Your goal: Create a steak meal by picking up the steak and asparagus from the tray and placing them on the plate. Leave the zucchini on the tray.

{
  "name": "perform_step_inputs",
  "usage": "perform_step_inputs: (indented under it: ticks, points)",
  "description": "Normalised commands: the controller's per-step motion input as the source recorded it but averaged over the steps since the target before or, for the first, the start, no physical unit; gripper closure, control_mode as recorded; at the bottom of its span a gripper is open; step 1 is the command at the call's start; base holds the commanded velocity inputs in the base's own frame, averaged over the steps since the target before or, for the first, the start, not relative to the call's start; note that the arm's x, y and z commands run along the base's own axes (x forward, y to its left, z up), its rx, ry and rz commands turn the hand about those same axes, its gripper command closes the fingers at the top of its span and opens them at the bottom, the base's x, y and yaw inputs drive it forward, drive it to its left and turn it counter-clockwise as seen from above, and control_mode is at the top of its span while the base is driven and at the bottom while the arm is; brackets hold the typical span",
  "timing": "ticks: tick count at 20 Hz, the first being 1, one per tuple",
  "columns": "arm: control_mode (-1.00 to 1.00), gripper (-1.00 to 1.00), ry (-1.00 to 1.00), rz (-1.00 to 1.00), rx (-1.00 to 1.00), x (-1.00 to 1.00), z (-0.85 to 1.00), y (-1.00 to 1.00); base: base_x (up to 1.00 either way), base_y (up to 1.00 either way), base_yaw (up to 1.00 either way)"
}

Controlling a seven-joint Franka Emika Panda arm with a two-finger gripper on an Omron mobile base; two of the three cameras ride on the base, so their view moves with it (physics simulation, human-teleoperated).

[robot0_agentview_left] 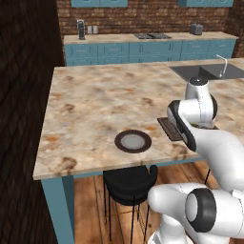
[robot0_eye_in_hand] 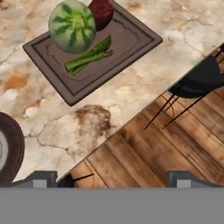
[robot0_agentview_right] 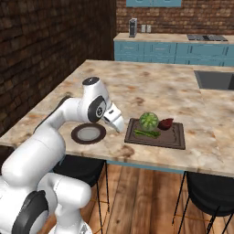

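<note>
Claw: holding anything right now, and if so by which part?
Nothing is held. The claw is open with only floor and counter edge between its tips; steak, asparagus and zucchini all lie on the tray.

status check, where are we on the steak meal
End effector open, empty, above counter edge. Steak, asparagus, zucchini all on tray. Plate bare. Path unobstructed.
</note>
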Motion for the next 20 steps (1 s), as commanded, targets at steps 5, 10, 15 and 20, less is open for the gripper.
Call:
perform_step_inputs:
  ticks: [5, 10, 15, 20]
  points:
    - [-1.0, -1.0, 0.0, -0.1, 0.03, 0.19, -0.43, -0.33, 0.0, 0.0, 0.0]
    - [-1.0, -1.0, 0.0, -0.07, 0.04, 0.31, -0.37, -0.19, 0.0, 0.0, 0.0]
    - [-1.0, -1.0, 0.0, -0.05, 0.05, 0.44, -0.26, -0.12, 0.0, 0.0, 0.0]
    - [-1.0, -1.0, 0.0, -0.01, 0.05, 0.36, -0.23, -0.15, 0.0, 0.0, 0.0]
